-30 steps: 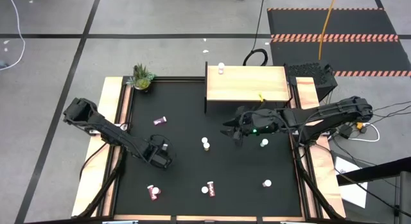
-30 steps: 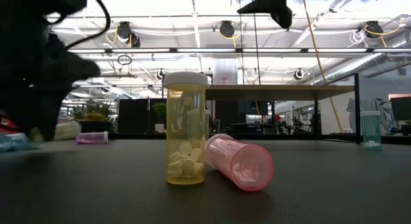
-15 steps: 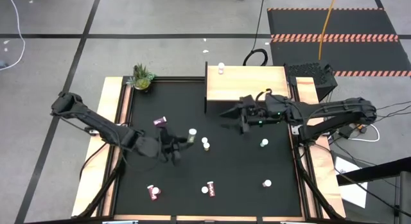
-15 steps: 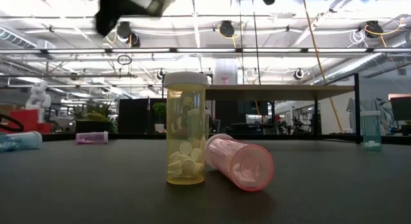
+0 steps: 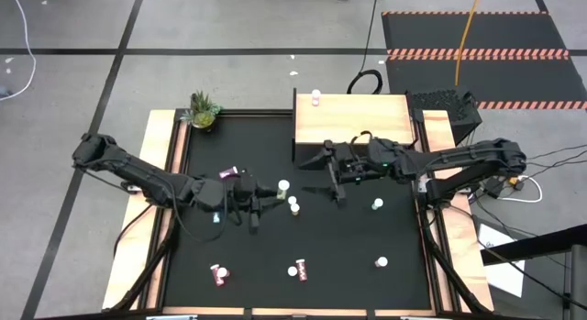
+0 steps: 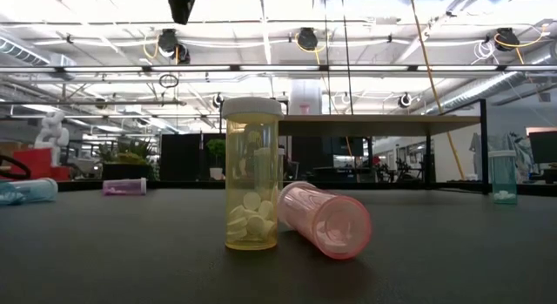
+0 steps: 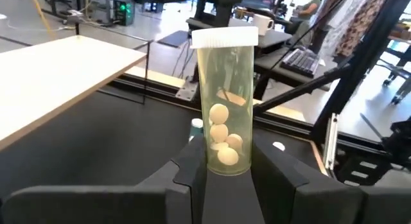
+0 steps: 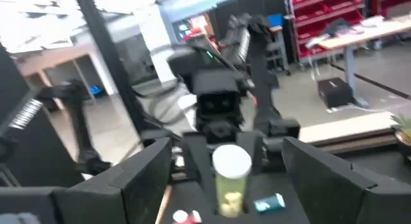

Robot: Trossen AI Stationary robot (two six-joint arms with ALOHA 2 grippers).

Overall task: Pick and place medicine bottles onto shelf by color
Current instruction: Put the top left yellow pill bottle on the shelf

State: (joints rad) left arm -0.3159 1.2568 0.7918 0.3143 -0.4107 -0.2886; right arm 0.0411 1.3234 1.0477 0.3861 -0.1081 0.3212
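Note:
My left gripper (image 5: 268,193) is over the table's middle, shut on a yellow bottle (image 7: 225,102) with a white cap, lifted above the table. My right gripper (image 5: 323,173) is open and empty just right of it, in front of the light-wood shelf (image 5: 353,120); its wrist view looks at the held yellow bottle (image 8: 231,179). One bottle (image 5: 316,99) stands on the shelf's far left corner. On the table, a yellow bottle (image 6: 252,173) stands upright beside a pink one (image 6: 326,219) lying on its side. My left gripper pinches the yellow bottle's lower body (image 7: 226,161) between its two fingers (image 7: 191,172), coming from the table's left side. The capped end (image 7: 225,36) sticks out beyond the fingertips. The bottle is lifted clear, with pills lying at its gripped end.
More bottles stand or lie around the table: a purple one (image 5: 227,173) and a teal one (image 5: 217,216) lying at the left, one (image 5: 293,205) at the middle, a teal one (image 5: 378,204) at the right, others near the front edge (image 5: 218,274). A potted plant (image 5: 202,109) stands far left.
My left gripper has risen and gone toward the table's middle, carrying the yellow bottle up out of the low view. My right gripper has moved toward the far edge and a little left, nearer the left gripper.

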